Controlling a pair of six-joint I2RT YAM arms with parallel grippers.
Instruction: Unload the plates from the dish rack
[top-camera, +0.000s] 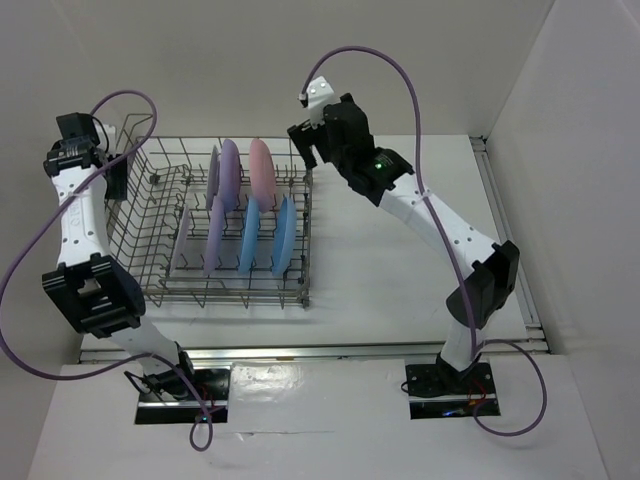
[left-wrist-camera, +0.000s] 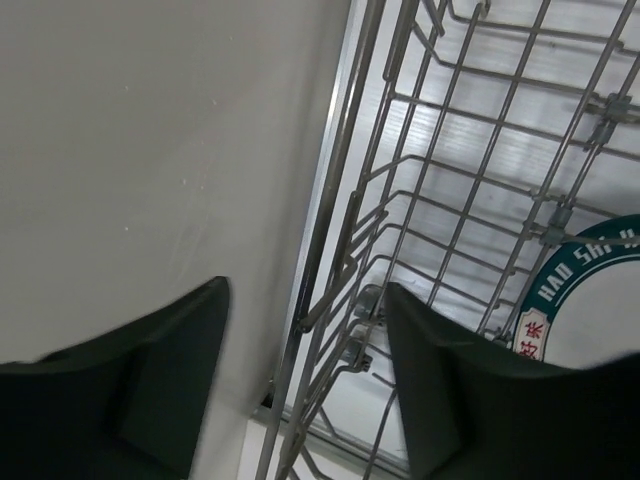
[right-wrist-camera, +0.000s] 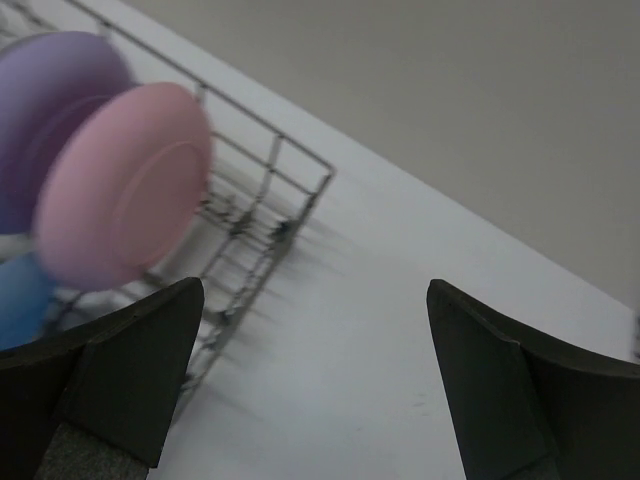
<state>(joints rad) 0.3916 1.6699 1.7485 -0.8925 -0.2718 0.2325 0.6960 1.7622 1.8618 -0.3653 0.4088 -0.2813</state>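
Observation:
The dish rack (top-camera: 160, 290) is a grey wire basket left of the table's middle. Upright in it stand a pink plate (top-camera: 262, 168), lavender plates (top-camera: 229, 170), blue plates (top-camera: 284, 236) and a white one (top-camera: 180, 245). My left gripper (top-camera: 118, 178) is at the rack's left wall. In the left wrist view it (left-wrist-camera: 308, 290) is open and straddles that wire wall (left-wrist-camera: 340, 200), one finger outside and one inside, with a teal-rimmed white plate (left-wrist-camera: 595, 310) to the right. My right gripper (top-camera: 308, 150) hangs open and empty by the rack's far right corner, the pink plate (right-wrist-camera: 120, 190) to its left.
White walls close in the table on the left, back and right. A metal rail (top-camera: 505, 230) runs along the right edge and another along the near edge (top-camera: 330, 350). White tabletop (top-camera: 380, 270) lies right of the rack. The left wall (left-wrist-camera: 150, 150) is close beside my left gripper.

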